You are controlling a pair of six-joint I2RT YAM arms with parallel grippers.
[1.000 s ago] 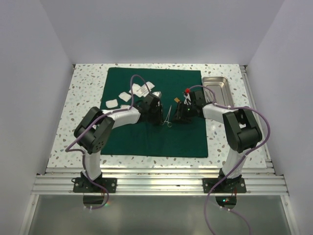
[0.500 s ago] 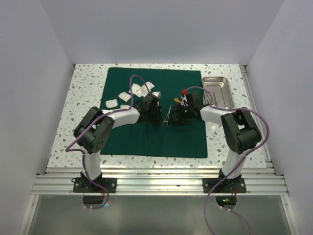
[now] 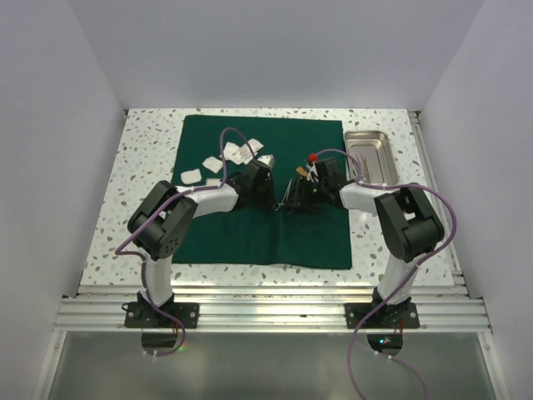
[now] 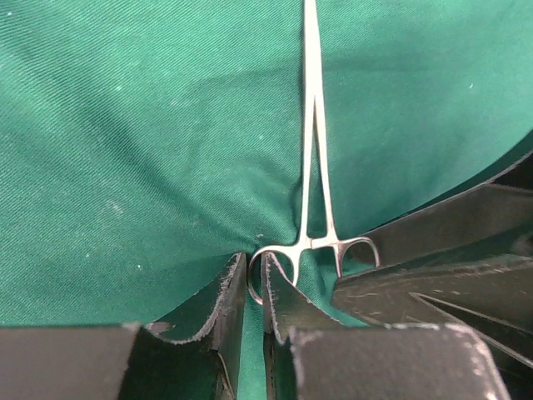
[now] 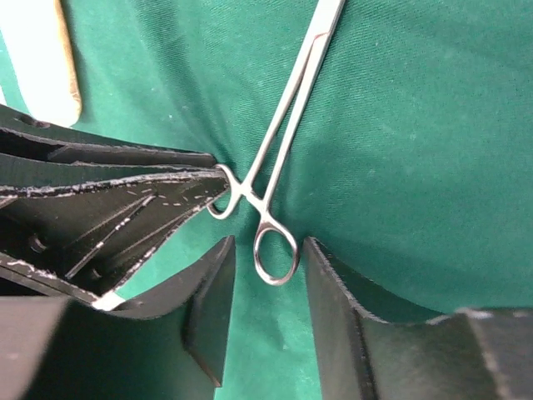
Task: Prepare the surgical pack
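Note:
Steel forceps [image 3: 288, 193] lie on the dark green drape [image 3: 250, 233], tips pointing away. My left gripper [image 3: 273, 198] is down on the drape, and in the left wrist view it [image 4: 254, 265] is shut on the rim of the forceps' [image 4: 315, 125] left ring handle. My right gripper [image 3: 297, 197] is open; in the right wrist view it [image 5: 268, 287] straddles the other ring of the forceps [image 5: 287, 125] without touching it. The steel tray [image 3: 371, 154] stands at the drape's back right. White gauze pads [image 3: 208, 164] lie on the drape's back left. Scissors are not visible.
The two grippers are almost touching over the drape's middle; the right fingers [image 4: 433, 250] show in the left wrist view and the left fingers [image 5: 125, 192] in the right wrist view. A white, tan-edged item [image 5: 42, 58] lies beyond the left fingers. Speckled tabletop [image 3: 141, 167] surrounds the drape.
My right gripper has moved left across the drape to the forceps, closing up on the left gripper. The left gripper has stayed in place on the forceps.

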